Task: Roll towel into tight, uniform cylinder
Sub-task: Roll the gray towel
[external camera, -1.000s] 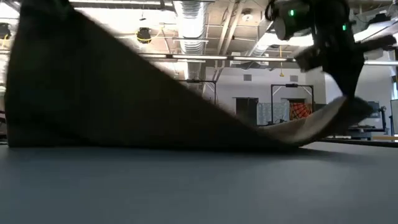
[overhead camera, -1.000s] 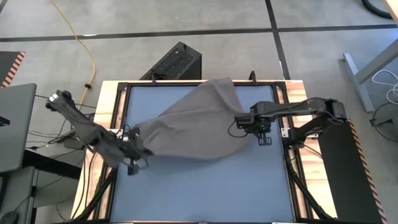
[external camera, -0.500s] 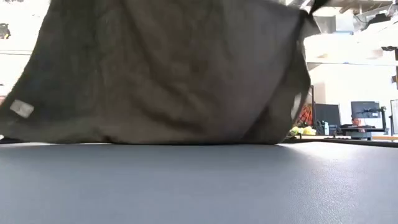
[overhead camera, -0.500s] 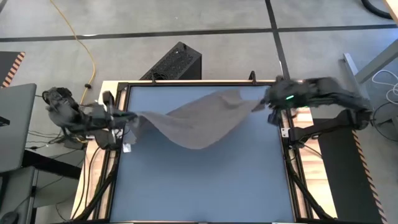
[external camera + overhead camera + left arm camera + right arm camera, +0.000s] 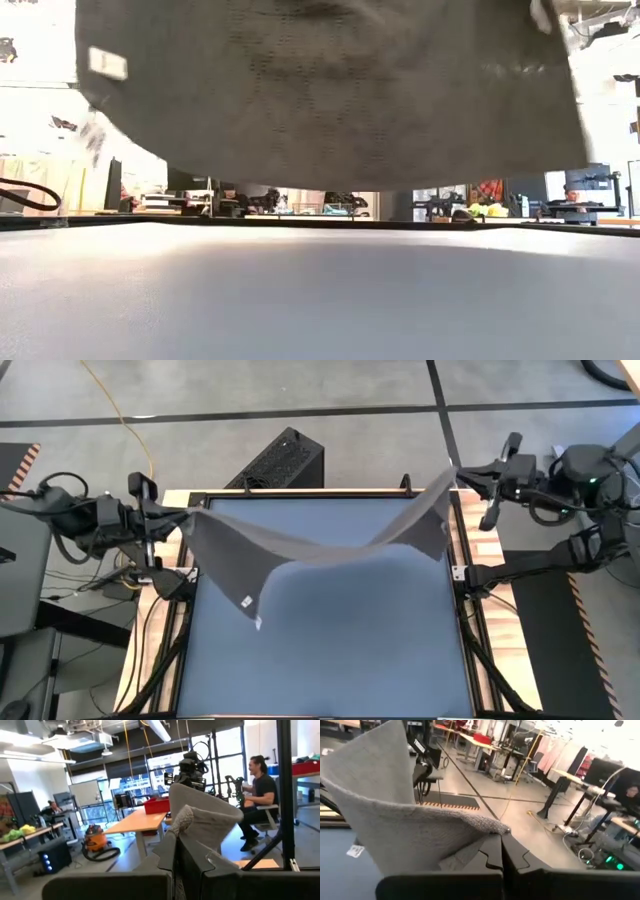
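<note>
High view: the towel (image 5: 320, 545) is hanging stretched in the air over the blue table (image 5: 340, 650), sagging in the middle, one corner at each far side edge. The left gripper (image 5: 182, 520) is pinching the left corner by the table's left edge; the right gripper (image 5: 455, 478) is pinching the right corner near the far right corner of the table. A small white tag (image 5: 246, 603) is showing on the hanging left flap.

Low view: towel (image 5: 330, 90) is filling the upper part, its bottom edge hanging clear of the tabletop (image 5: 320, 290), tag (image 5: 106, 63) at upper left. Grippers not showing here.

Left wrist view: fingers (image 5: 165, 855) are pressed together on a towel corner (image 5: 205, 817). A person (image 5: 260, 795) is sitting in the room behind.

Right wrist view: fingers (image 5: 490, 852) are closed on the towel's (image 5: 400, 815) edge, cloth draping away over the table.
</note>
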